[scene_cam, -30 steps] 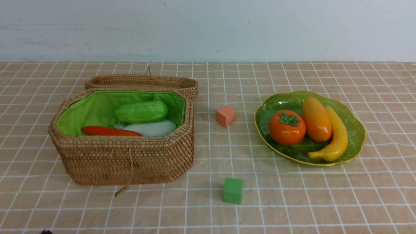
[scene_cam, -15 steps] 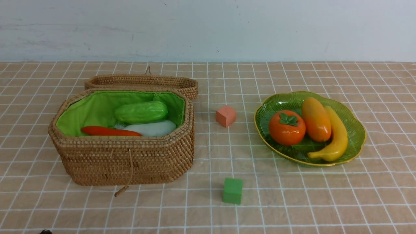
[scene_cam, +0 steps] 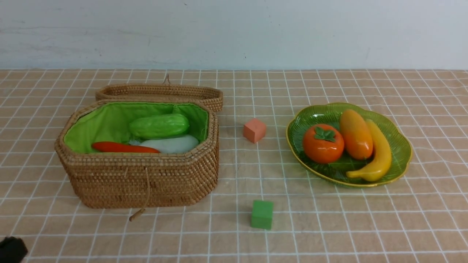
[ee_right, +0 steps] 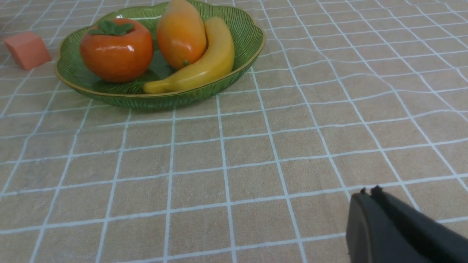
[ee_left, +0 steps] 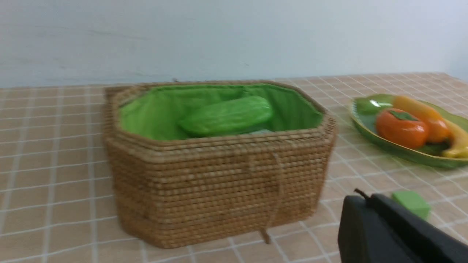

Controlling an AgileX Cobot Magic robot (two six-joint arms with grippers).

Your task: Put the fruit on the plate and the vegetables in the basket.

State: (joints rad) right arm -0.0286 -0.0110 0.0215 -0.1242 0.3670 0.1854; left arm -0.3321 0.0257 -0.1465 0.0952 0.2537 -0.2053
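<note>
Only 3 veg seen in basket (scene_cam: 139, 182) | eggplant hidden | left gripper (scene_cam: 11, 249) cut off

The left gripper (ee_left: 360, 199) shows as a black tip with its jaws pressed together, empty, well above the table; in the front view only a dark corner of it (scene_cam: 11, 249) peeks in at the near left edge. The right gripper (ee_right: 367, 193) is likewise closed, empty, hanging low.
</note>
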